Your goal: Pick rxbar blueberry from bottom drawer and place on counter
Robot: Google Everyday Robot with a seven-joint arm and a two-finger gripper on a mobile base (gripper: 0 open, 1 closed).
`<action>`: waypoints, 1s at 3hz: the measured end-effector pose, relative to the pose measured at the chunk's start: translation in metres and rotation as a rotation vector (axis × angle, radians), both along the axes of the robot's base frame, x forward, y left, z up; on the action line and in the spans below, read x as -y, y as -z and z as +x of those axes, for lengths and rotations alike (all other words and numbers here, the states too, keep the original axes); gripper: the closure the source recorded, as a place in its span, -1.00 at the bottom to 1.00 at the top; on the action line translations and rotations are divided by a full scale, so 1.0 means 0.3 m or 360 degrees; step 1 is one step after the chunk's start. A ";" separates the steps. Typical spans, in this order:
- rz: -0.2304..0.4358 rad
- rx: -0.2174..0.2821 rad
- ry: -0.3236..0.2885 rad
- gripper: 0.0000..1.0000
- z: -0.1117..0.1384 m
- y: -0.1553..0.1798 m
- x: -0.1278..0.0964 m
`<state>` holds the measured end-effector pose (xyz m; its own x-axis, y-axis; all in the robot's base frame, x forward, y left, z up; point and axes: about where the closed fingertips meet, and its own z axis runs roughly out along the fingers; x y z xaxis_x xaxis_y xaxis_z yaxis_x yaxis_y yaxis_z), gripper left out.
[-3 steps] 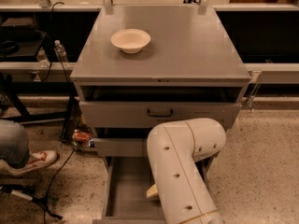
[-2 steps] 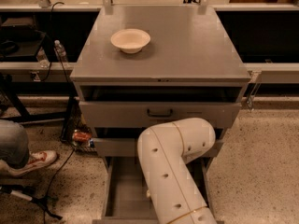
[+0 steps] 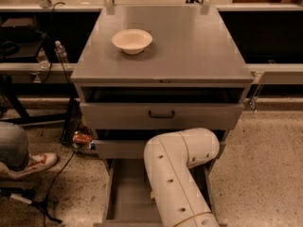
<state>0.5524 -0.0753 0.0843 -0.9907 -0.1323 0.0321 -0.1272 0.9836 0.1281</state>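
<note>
The bottom drawer (image 3: 124,193) is pulled open at the foot of the grey cabinet, and its bare grey floor shows on the left side. My white arm (image 3: 177,174) bends over it and covers its middle and right. My gripper is hidden under the arm, down inside the drawer. The rxbar blueberry is hidden from view. The counter (image 3: 189,46) is the flat grey top of the cabinet, with a cream bowl (image 3: 132,40) on its back left part.
The top drawer with a black handle (image 3: 161,113) stands slightly out above my arm. A person's leg and red-and-white shoe (image 3: 35,163) are on the floor at the left, with cables nearby. A water bottle (image 3: 60,51) stands on the left shelf.
My arm's elbow has shifted left and slightly lower over the open bottom drawer. The bowl and drawers have not moved.
</note>
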 end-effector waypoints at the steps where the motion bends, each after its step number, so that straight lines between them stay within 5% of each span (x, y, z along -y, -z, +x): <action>1: 0.0000 0.0000 0.0000 -0.03 0.000 -0.019 0.000; 3: 0.0001 0.0000 0.0000 0.90 0.000 -0.076 0.000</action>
